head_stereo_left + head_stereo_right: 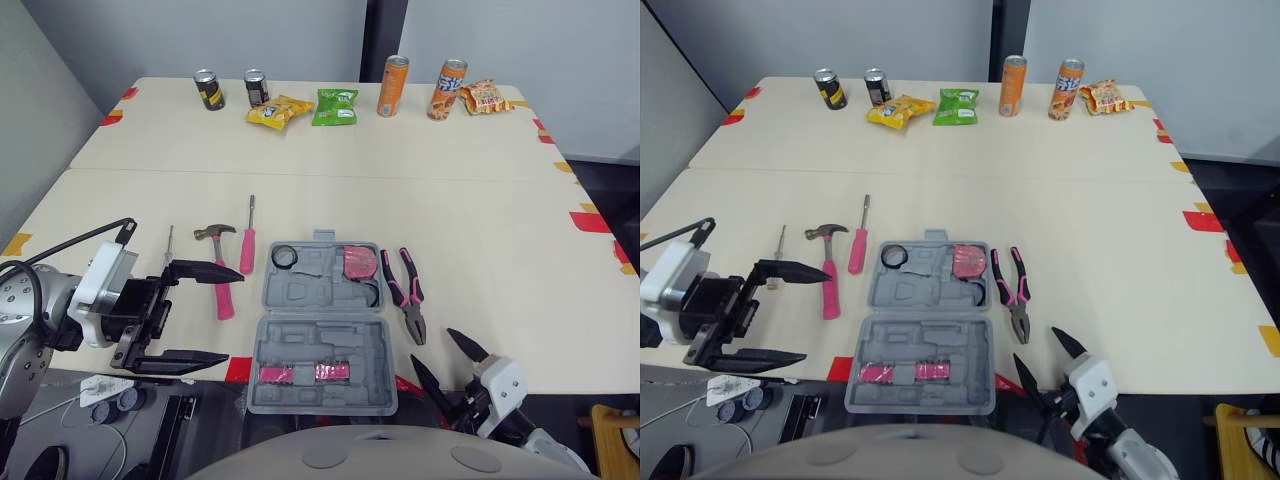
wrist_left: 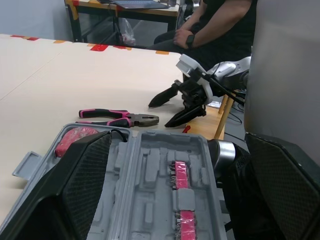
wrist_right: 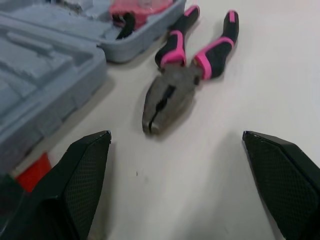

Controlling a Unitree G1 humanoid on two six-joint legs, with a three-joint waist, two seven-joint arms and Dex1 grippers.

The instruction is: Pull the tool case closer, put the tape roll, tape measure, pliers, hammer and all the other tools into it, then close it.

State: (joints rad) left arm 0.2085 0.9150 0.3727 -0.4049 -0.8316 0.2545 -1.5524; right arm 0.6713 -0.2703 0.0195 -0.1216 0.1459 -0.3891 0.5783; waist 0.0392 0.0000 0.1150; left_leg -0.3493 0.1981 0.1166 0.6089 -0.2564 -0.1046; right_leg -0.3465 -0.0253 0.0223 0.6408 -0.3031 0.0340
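Observation:
The grey tool case (image 1: 312,298) lies open at the table's near edge, with a black tape roll (image 1: 284,256) and a pink tape measure (image 1: 358,263) in its far half. Pink-handled pliers (image 1: 407,295) lie just right of it. To its left lie a pink hammer (image 1: 221,281), a pink screwdriver (image 1: 248,243) and a thin metal tool (image 1: 168,246). My left gripper (image 1: 235,317) is open, level with the case's left side, its upper finger over the hammer handle. My right gripper (image 1: 432,347) is open just near of the pliers' nose (image 3: 162,102), holding nothing.
Several drink cans (image 1: 393,86) and snack bags (image 1: 334,106) line the table's far edge. Red tape marks (image 1: 590,221) dot the table borders. A seated person (image 2: 215,25) is beyond the table's right side. A power strip and cables (image 1: 105,390) lie on the floor below.

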